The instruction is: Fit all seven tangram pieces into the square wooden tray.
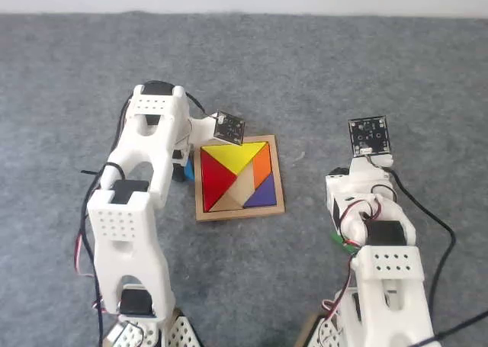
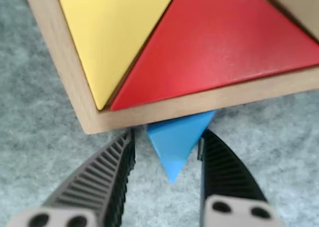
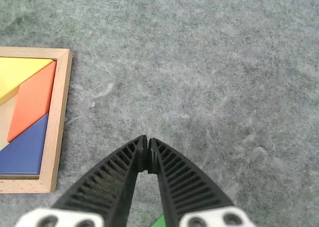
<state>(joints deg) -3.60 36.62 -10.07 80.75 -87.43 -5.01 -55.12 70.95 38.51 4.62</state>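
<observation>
1. The left fingers [image 2: 122, 157] stood open on either side of a light blue triangle [image 2: 174, 137]; we could not tell whether they touched it.
2. That triangle lay on the grey tabletop [image 1: 366, 72], against the outer rim of the square wooden tray [image 1: 239, 213].
3. The tray sat between the 2 arms and held 5 pieces: a yellow triangle [image 1: 229, 155], a red triangle [image 1: 214, 181], an orange piece [image 1: 262, 166], a dark blue piece [image 1: 262, 194] and a plain wood-coloured piece.
4. The right fingers [image 3: 142, 154] were pressed together, holding nothing, over the tabletop beside the tray.
5. We saw a green piece [image 1: 335, 239] under the right arm, well apart from the tray.
</observation>
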